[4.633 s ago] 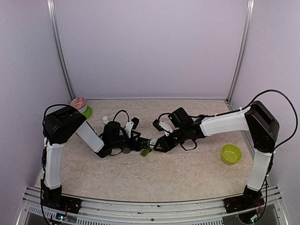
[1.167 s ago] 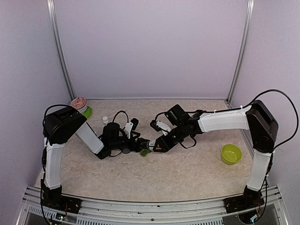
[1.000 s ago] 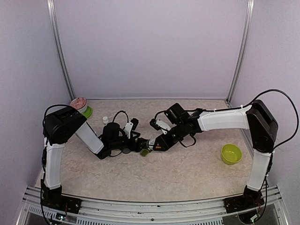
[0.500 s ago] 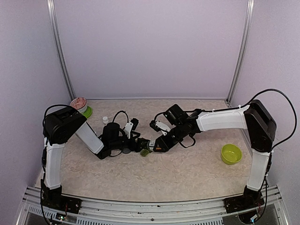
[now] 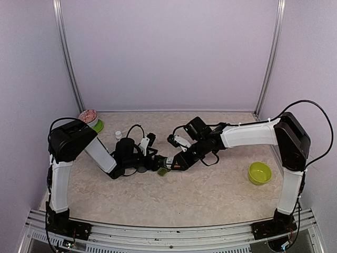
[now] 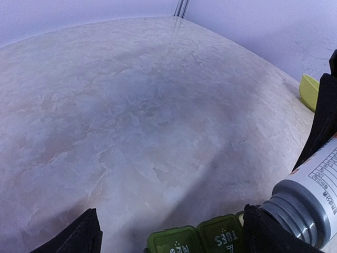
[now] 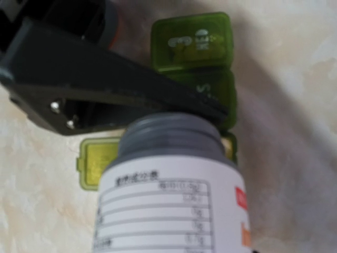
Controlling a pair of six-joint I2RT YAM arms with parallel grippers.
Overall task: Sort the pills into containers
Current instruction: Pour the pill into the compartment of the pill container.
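A: What's changed?

B: Little. The right arm has crept left over the last few seconds; the left arm hasn't budged. The right jaws are clamped on the white plastic pill bottle with grey threaded neck (image 7: 174, 184), uncapped and tipped toward the strip.

A: And the containers?

B: The dark green strip of three square lidded compartments (image 7: 192, 42) sits on the mottled beige worktop (image 5: 200, 200), mid-table, between the left jaws. Those stand wide, straddling it. One black finger (image 7: 105, 89) lies across the middle compartment. The end compartment's lid (image 7: 95, 163) is swung open sideways, with the bottle mouth right over that end.

A: Meaning?

B: The pour looks lined up, I'd judge. A pale pill is visible in the strip's open end compartment, none on the worktop. Too steep a tip could dump several at once. The lime-green bowl (image 5: 259, 173) sits well apart, on the right.
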